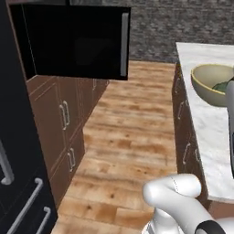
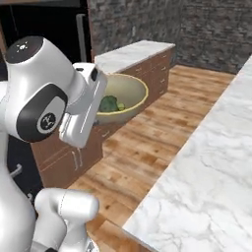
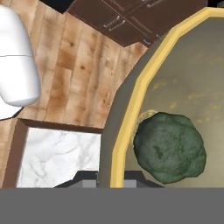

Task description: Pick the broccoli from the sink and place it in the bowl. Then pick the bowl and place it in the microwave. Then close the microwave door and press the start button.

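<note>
The claw (image 3: 110,183) is clamped on the bowl (image 2: 129,93) rim, up off the floor, w/ the broccoli (image 3: 169,147) inside. Left base view shows the microwave (image 1: 68,43) w/ its door (image 1: 116,43) open; hand view shows the bowl rim up close. No words to read.

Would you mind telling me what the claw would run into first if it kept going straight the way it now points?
The claw is shut on the bowl rim, so the bowl itself sits in that line. Beyond the rim lie the wooden floor and brown cabinets; depth is unclear.
</note>
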Available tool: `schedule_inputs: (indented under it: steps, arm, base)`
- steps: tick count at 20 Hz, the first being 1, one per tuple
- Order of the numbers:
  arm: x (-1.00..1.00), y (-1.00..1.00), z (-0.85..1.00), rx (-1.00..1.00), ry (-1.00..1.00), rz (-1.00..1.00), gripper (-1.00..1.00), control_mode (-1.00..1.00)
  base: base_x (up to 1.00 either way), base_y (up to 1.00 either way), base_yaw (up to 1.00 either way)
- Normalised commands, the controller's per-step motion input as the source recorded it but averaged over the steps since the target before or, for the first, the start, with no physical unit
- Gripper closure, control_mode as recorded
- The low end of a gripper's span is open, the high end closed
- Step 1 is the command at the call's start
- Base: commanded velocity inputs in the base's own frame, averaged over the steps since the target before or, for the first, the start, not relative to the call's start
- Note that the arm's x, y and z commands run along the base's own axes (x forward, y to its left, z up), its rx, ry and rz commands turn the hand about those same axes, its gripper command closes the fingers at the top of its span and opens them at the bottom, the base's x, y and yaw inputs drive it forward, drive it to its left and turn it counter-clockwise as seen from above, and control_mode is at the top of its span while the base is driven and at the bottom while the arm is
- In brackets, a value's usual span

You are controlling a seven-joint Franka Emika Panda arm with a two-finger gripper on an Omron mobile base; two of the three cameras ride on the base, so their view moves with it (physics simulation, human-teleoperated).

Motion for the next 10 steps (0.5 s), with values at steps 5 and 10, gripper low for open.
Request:
schedule_inputs:
  steps: [5,10]
  arm:
    - [0.0,0.0,0.0,0.0,0.0,0.0,1.0,1.0]
    - [0.0,0.0,0.0,0.0,0.0,0.0,1.0,1.0]
  base:
    - [0.82,0.0,-0.51]
    - [0.81,0.1,-0.49]
